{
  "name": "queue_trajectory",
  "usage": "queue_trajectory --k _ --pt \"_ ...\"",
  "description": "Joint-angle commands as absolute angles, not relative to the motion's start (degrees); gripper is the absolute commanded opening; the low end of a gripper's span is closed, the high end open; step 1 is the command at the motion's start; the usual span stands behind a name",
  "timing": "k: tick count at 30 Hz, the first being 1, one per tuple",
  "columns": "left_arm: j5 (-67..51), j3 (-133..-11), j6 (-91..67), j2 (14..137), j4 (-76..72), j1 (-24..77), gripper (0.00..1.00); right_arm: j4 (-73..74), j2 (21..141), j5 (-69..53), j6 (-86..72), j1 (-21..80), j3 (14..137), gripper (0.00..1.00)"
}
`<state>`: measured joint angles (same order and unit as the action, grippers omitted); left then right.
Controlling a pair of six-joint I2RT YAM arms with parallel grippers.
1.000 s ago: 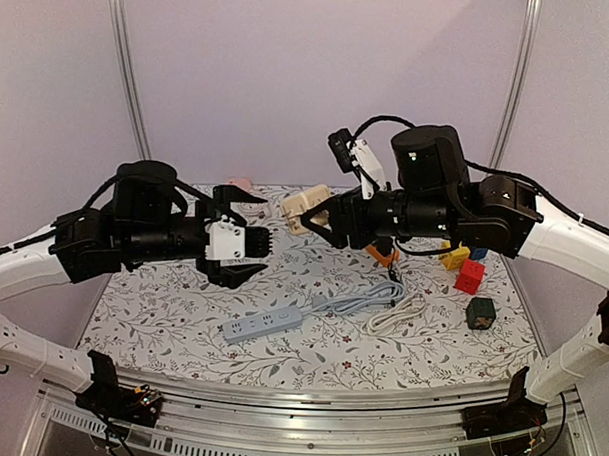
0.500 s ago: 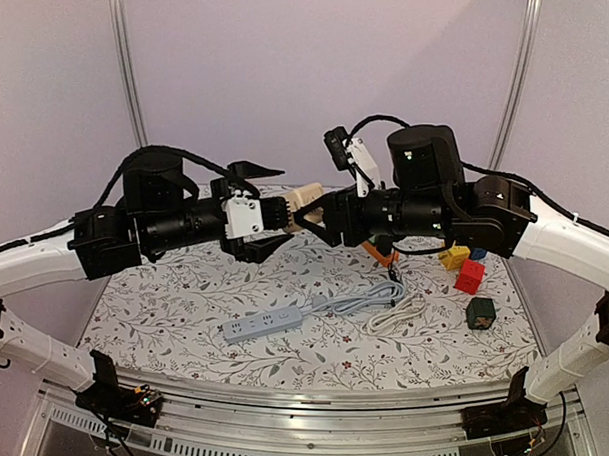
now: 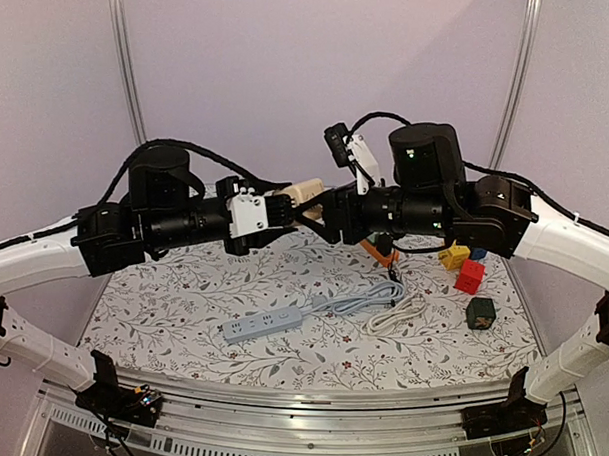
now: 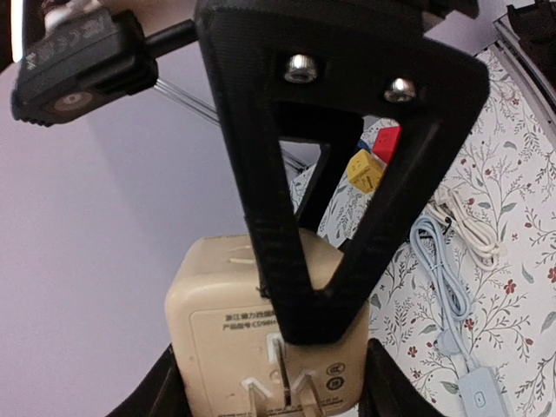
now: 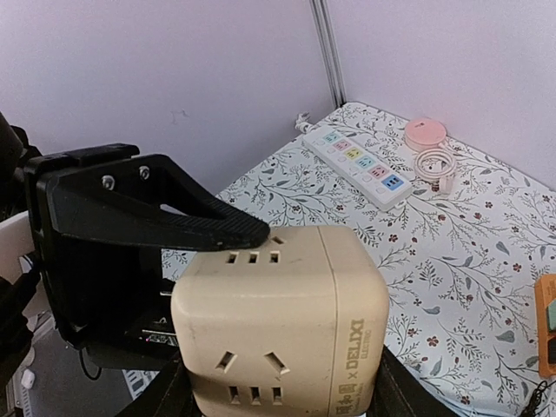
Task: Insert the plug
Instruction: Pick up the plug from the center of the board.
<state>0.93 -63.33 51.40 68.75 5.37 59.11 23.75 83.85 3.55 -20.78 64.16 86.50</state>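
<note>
Left arm (image 3: 175,223) nearer, above floral tabletop (image 3: 182,304)

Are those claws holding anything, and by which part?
The cream cube adapter: right claw grips its sides, left claw pinches its pronged end.

One cream adapter cube (image 3: 304,193) hangs above the grey power strip (image 3: 261,325), and a white power strip (image 5: 356,165) makes two strips on the desk (image 3: 161,313). Right of the grey power strip lie four cubes: a yellow cube (image 3: 455,257), a red cube (image 3: 470,276), a blue cube (image 3: 478,253) and a dark green cube (image 3: 480,312). One white coiled cable (image 3: 400,313) lies there too.
</note>
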Motion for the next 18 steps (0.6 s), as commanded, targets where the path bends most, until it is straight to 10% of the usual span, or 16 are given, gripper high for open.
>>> queue_trajectory --k 1,3,7,12,18 --pt "0.91 -65.17 50.85 69.24 5.71 60.3 0.24 21.87 83.54 1.13 -20.26 65.3 87.79 0.0" --pt "1.41 -65.28 50.38 69.06 5.4 60.29 0.0 21.86 83.65 0.65 -19.85 65.28 87.97 0.0" --pt "0.65 -65.85 48.2 68.03 6.88 60.3 0.0 21.84 83.03 -2.18 -17.9 65.25 87.43 0.1" --pt "-3.91 -67.77 40.24 66.09 11.62 60.22 0.0 20.72 78.54 -3.73 -11.38 65.28 83.87 0.95" --pt "-18.55 -70.48 24.75 62.49 20.31 59.86 0.0 9.38 67.16 -16.48 6.51 65.28 69.65 0.99"
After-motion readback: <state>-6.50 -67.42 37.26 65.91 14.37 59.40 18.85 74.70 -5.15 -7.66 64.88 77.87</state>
